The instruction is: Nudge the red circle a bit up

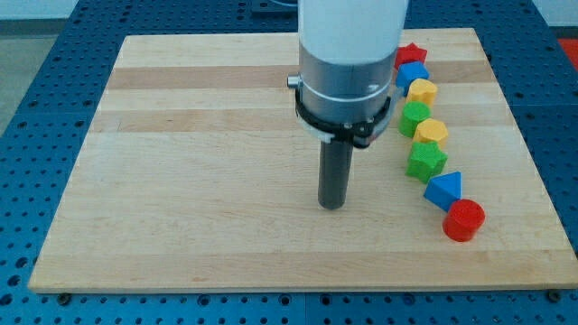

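The red circle (464,220) lies on the wooden board near the view's bottom right, at the lower end of a curved row of blocks. My tip (332,206) rests on the board well to the left of it and slightly higher in the view, touching no block. Just above the red circle sits a blue triangle (444,189), touching or nearly touching it.
The row continues up the view's right: a green star (425,161), a yellow hexagon (431,132), a green circle (414,116), a yellow block (421,91), a blue block (411,74) and a red star (411,55). The board's right edge (533,171) is close to the row.
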You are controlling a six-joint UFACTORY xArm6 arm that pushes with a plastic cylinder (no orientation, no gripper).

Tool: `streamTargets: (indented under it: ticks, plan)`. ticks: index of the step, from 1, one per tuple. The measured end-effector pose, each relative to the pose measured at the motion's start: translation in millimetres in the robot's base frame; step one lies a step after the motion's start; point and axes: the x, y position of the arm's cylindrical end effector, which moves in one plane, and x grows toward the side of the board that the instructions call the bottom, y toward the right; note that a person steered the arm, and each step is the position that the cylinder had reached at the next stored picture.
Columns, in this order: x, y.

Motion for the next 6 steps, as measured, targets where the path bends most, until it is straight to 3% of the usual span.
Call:
streamTargets:
  ticks: [6]
  plan:
    - [-38,13]
